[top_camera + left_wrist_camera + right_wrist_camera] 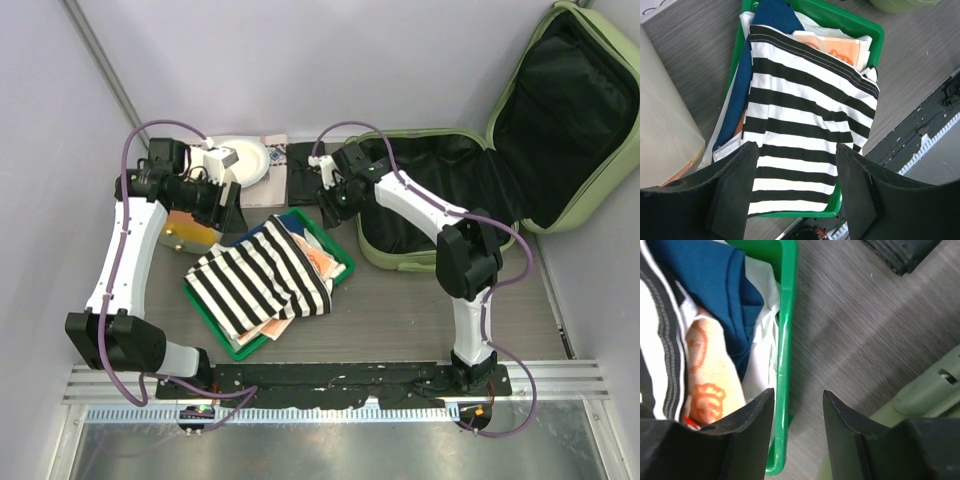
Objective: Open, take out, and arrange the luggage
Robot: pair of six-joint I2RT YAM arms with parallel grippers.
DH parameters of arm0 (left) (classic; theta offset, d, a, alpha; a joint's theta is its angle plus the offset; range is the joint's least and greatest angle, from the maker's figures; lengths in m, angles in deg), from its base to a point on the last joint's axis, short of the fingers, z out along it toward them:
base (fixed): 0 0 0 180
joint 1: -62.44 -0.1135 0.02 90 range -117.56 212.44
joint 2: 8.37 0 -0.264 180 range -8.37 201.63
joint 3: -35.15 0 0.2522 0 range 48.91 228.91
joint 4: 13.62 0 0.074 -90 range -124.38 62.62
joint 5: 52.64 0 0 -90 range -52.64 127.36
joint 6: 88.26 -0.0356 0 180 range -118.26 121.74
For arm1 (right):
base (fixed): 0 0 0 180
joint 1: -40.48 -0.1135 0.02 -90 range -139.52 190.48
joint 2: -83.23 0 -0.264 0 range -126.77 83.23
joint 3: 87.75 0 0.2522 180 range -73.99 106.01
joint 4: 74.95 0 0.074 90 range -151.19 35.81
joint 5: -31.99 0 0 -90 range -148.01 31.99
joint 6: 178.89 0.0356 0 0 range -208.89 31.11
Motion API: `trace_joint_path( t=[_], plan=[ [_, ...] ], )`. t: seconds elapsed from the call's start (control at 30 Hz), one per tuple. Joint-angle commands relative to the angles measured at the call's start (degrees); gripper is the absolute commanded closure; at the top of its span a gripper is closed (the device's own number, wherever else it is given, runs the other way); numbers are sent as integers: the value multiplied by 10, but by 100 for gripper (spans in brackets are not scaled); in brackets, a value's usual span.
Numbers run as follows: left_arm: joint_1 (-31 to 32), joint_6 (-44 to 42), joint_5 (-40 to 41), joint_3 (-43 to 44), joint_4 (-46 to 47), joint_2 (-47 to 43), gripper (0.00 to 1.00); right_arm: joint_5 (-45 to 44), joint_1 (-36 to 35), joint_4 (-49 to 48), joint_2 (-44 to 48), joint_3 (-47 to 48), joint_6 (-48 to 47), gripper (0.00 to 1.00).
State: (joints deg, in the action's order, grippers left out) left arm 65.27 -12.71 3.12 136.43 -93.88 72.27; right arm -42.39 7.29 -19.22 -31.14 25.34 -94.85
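Luggage (570, 110) — one piece, pale green hard shell, unzipped, black-lined lid thrown back to the far right. Near corner seen just beside the right gripper's (797, 395) outer finger in the right wrist view; well apart from the left gripper (795, 147).

Grippers: two.
- Left: fingers spread wide, gripping nothing. Hovering over the striped shirt (805, 125), which fills the gap between the fingers.
- Right: fingers parted about halfway, gripping nothing. Below the gap, the rim of the green tray (785, 340) and bare tabletop.

Trays: one, bright green, under and between both sets of fingers.

Cloth items in tray, counted: four told apart.
- one black-and-white striped shirt, on top
- one navy garment (715, 280)
- one cream cloth with orange print (710, 375), next to the right gripper's inner finger
- one white cloth (762, 340) against the rim

Other: one cream round container (665, 110), close beside the left gripper's outer finger; one white dish (245, 160) beyond it — contents too small to tell.
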Motion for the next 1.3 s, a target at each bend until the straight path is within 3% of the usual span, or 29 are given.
trace_joint_path(
  t=[0.0, 0.27, 0.63, 0.73, 0.87, 1.17, 1.27],
  plan=[
    [-5, -15, -17, 25, -17, 4, 33, 26, 0, 28, -26, 25, -20, 48],
    [-5, -13, -14, 5, -8, 0, 33, 53, -3, 4, -30, 31, -15, 47],
    [-9, -1, -6, 11, -2, 0, 29, 6, -24, 25, -140, 140, 8, 52],
    [-12, 3, -5, 6, 1, -2, 29, 18, -27, 33, -137, 133, 16, 61],
    [-17, 7, 4, -2, 8, -8, 28, 23, -28, 46, -84, 78, 54, 99],
    [-56, 70, 38, -22, 51, -16, 26, -53, -27, -65, 62, -103, 235, 99],
    [-62, 44, 58, -24, 59, -42, 32, -59, -28, -80, 74, -124, 282, 99]
  ],
)
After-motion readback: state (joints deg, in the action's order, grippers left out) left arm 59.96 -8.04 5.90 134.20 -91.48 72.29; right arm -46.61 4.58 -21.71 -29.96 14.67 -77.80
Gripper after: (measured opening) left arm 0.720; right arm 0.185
